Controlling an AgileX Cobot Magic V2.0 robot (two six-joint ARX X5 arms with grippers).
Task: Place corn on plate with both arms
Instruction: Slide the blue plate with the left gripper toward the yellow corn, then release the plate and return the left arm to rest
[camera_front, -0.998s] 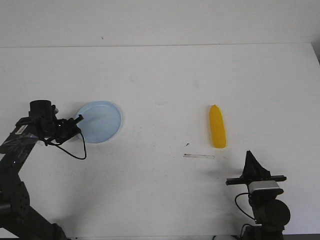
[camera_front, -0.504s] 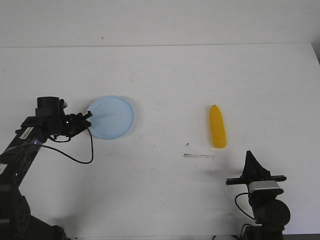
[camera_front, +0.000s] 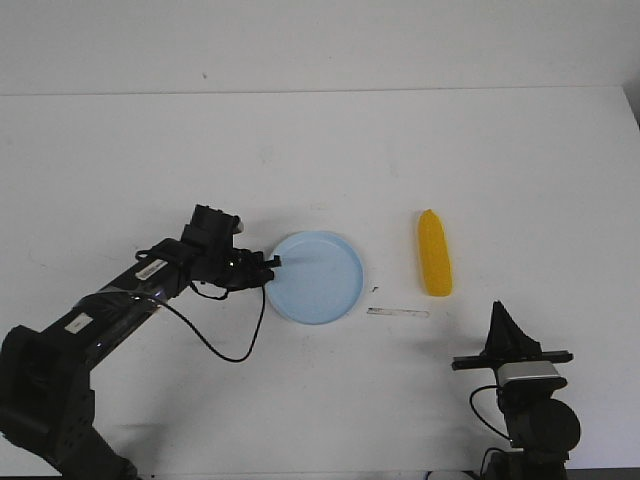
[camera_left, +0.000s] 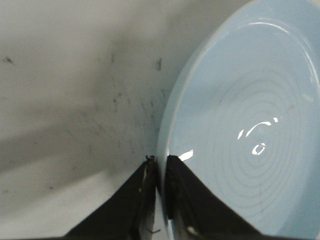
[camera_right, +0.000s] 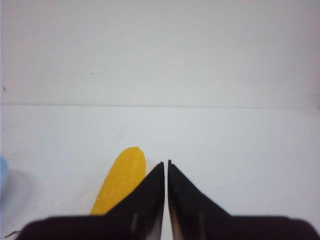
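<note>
- We find the round, shallow pale-blue plastic plate held just above the white worktop, near the middle and a little towards the left arm's side.
- The black jointed left arm reaches low across the worktop from the near left corner; its left gripper sits at the plate's left rim.
- In the left wrist view the two black fingers pinch the plate's raised rim between them, one inside the rim and one outside. The fingers are clamped on the plate.
- The bright yellow-orange toy corn cob lies on the worktop to the right of the plate, apart from it, its tapered end pointing away from the robot.
- A thin pale strip lies on the worktop between plate and corn, nearer the robot.
- The right gripper points forward at the near right edge, short of the corn and clear of it.
- In the right wrist view its fingers are pressed together with only a hairline slit, holding nothing; the corn lies just beyond them.
</note>
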